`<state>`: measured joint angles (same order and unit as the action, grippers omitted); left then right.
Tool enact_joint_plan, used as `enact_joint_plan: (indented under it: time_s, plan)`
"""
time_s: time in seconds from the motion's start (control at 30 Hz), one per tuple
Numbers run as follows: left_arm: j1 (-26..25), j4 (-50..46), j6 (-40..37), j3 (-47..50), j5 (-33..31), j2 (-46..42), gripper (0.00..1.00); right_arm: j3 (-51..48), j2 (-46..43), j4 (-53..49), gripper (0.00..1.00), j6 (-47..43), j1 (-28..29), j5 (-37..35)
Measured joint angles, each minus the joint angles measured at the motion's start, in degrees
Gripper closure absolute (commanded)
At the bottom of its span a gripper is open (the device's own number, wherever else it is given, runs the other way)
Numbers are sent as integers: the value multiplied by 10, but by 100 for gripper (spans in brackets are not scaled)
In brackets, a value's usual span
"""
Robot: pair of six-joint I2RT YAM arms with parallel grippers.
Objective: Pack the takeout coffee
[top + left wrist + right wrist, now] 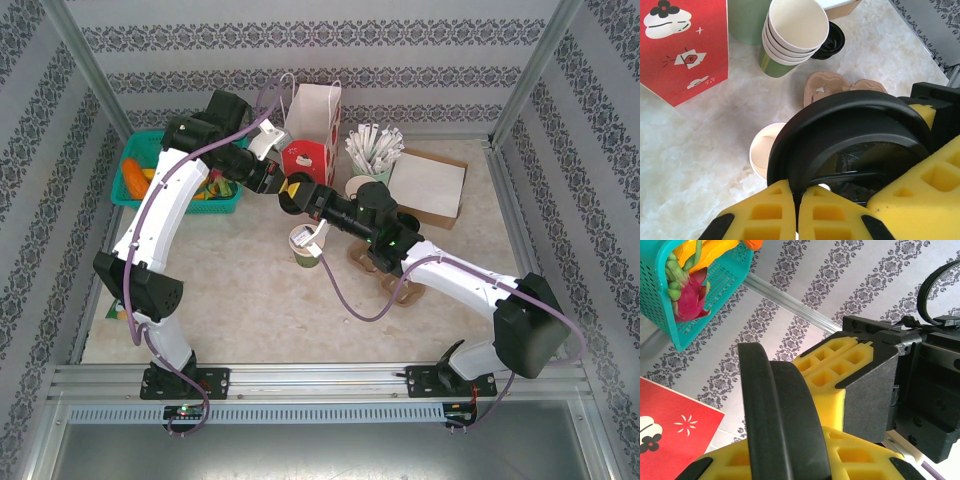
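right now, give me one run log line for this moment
left gripper: shut on black lid | right gripper: shut on black lid | paper cup: lidless, upright on table

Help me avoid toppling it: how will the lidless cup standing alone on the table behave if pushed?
The lidless cup looks like thin paper, so probably light and easily crushed. It stands free on the smooth table, so a sideways push may slide or tip it.

Left end effector (797, 200) pads pinched on rim of black lid (850, 125) — second yellow pad (930, 185) touching lid at right. Below lid: open paper cup (762, 152) on marble bench (690, 165) — stacked cups (790, 35), red bag (682, 45) beyond.
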<state>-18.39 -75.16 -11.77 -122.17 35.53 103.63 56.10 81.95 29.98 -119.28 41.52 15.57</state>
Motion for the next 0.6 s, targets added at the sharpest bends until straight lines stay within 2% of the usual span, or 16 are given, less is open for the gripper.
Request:
enact_joint_plan:
  time_s: [0.1,0.17,0.2,0.23,0.27,0.3,0.4,0.6]
  plan:
    - [0,1,0,0,0,0,100,0,0,0,93,0,3,-5]
    - [0,2,2,0,0,0,100,0,0,0,85,0,4,-10]
    - [0,4,2,0,0,0,100,0,0,0,73,0,4,-12]
    - [0,8,4,0,-2,0,100,0,0,0,53,1,4,-16]
    - [-1,15,9,2,-4,0,100,1,0,-1,25,1,4,-21]
    - [-3,26,16,6,-14,-1,100,3,1,-4,3,0,7,-31]
    - [-7,58,36,25,-53,-5,100,13,1,-20,2,21,20,-70]
    - [-7,99,74,53,-109,-17,100,11,-14,-54,2,197,43,-193]
